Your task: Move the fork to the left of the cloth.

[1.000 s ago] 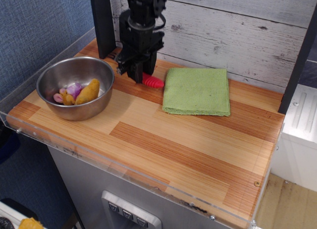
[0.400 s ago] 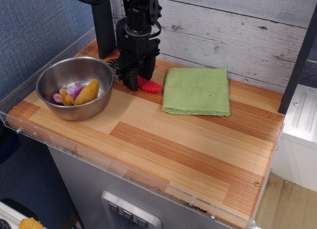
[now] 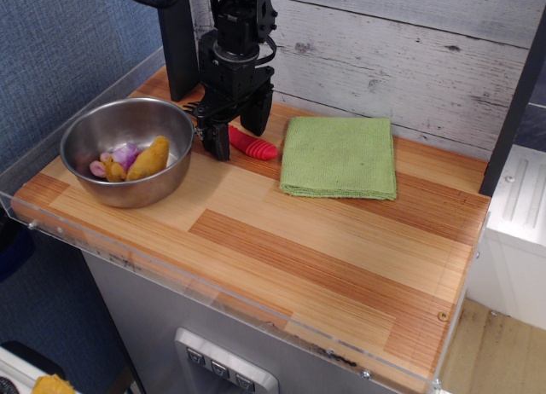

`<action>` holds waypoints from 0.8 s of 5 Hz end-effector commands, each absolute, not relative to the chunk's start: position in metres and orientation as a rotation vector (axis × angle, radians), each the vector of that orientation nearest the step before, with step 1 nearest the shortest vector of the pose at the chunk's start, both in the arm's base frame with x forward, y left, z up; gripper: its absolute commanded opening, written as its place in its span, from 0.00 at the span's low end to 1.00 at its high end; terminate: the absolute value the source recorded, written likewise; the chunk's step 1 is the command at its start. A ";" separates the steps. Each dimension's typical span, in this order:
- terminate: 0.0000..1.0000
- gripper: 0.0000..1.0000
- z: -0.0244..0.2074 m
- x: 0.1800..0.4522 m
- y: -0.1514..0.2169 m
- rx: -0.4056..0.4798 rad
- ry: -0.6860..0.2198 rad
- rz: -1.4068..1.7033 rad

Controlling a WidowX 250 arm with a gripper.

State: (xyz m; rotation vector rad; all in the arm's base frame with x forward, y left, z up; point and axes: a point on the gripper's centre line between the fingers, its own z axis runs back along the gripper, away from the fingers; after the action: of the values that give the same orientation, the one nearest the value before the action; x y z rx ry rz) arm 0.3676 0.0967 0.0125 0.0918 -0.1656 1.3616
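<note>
The fork (image 3: 252, 144) lies on the wooden tabletop, its ribbed red handle pointing right toward the cloth; its metal head is hidden behind the gripper. The light green folded cloth (image 3: 339, 156) lies flat to the fork's right, a small gap between them. My black gripper (image 3: 235, 130) hangs over the fork's middle. Its fingers are spread apart, one (image 3: 220, 143) in front of the fork and one (image 3: 262, 116) behind it. They hold nothing.
A steel bowl (image 3: 128, 152) with yellow and purple toy food stands left of the gripper. A black post (image 3: 177, 44) rises behind the bowl. A plank wall backs the table, and a clear acrylic rim (image 3: 256, 313) runs along the front edge.
The gripper was closed on the fork's handle a second ago. It has since opened its fingers and shifted slightly left, leaving the fork lying on the table beside the cloth.
</note>
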 end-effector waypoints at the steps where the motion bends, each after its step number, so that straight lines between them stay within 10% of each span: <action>1: 0.00 1.00 0.066 0.372 0.096 0.010 -0.296 1.333; 4: 0.00 1.00 0.129 0.354 0.065 -0.089 -0.387 1.269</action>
State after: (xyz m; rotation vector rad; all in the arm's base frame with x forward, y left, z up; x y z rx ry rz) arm 0.3631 0.0651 0.1112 -0.0613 -0.3306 1.2747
